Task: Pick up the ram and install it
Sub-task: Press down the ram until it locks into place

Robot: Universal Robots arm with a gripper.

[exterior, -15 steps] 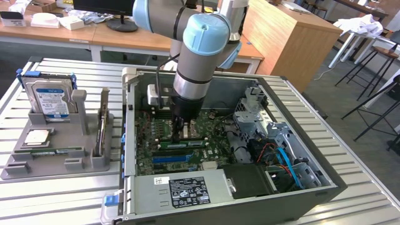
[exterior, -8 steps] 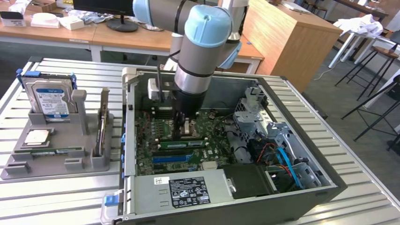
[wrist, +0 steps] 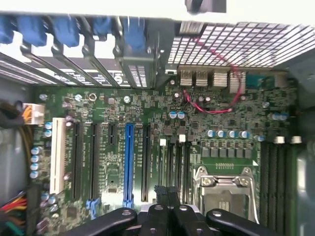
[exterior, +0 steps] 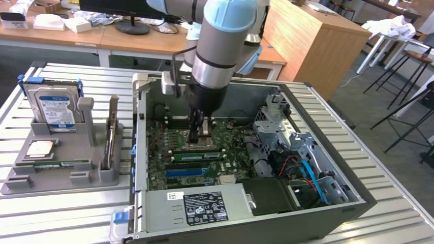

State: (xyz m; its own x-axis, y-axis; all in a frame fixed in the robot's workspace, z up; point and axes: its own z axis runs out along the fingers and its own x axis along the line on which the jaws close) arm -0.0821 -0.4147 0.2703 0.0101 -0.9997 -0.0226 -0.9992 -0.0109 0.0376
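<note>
Robot hand (exterior: 195, 138) pressed together, low inside the open computer case (exterior: 352, 201), over the green motherboard (wrist: 147, 118). The ram (exterior: 58, 163) – thin green stick – lies flat in a grey tray (exterior: 20, 183) on the table (exterior: 68, 213). Likely light, stiff, fragile – best pinched by its long edges.

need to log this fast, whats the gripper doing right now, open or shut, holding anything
gripper: shut, down inside the computer case over the motherboard; whether it holds anything cannot be told.
</note>
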